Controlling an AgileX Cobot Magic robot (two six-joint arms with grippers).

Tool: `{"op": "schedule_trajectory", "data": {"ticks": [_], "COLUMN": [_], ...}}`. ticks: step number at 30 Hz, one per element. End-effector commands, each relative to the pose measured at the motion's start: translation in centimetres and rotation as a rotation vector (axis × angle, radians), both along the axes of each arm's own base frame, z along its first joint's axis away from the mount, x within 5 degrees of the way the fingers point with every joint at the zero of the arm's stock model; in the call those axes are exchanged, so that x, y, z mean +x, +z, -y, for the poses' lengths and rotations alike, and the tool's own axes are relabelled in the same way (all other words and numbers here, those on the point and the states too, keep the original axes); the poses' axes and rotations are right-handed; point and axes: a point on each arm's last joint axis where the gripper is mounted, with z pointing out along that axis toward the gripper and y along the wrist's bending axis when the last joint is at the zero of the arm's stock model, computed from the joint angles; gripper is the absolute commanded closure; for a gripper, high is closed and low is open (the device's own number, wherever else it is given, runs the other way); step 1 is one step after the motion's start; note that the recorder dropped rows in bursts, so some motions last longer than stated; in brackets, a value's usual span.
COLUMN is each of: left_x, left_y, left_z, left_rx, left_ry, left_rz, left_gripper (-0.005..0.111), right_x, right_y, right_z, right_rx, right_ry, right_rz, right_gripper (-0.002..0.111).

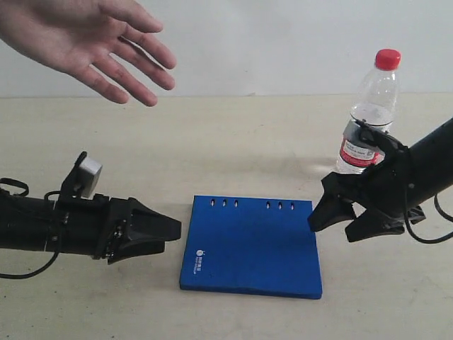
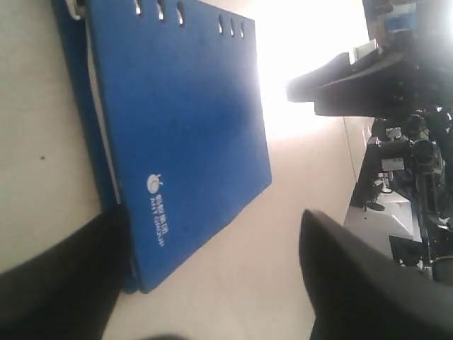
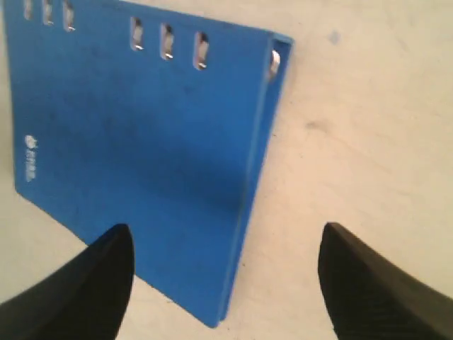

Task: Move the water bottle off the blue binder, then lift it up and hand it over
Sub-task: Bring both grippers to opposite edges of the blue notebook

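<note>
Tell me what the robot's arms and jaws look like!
The left arm and right arm are round black tubes. Their jaws are black pointed wedges. Thin black cables loop beside them, and a small grey box sits on the left one.

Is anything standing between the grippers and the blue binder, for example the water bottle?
Nothing visible. The water bottle stands upright beyond the right arm, off the blue binder. The left gripper and right gripper sit open at its two sides.
</note>
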Motion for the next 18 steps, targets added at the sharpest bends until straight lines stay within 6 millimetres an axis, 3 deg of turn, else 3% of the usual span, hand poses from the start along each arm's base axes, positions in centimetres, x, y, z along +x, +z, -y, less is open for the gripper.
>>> {"op": "schedule_trajectory", "data": {"ticks": [1, 12, 18], "left_x": [0.5, 1.1, 1.1], "left_y": [0.4, -0.3, -0.3], "left_z": [1.9, 1.9, 1.9], "left_rx": [0.003, 0.125, 0.123], "left_ry": [-0.066, -0.042, -0.043], "left_rz": [0.044, 0.045, 0.046], "left_gripper": [0.044, 0.044, 0.044], "right_x": [0.3, 0.6, 0.6], "right_y": [-0.6, -4.3, -3.9], "right_z": [-0.5, -0.4, -1.3], "right_rx": [0.090, 0.066, 0.191], "right_ry": [0.054, 0.051, 0.106], "right_rz": [0.031, -0.035, 0.006], "right_gripper": [0.043, 0.043, 0.043]}}
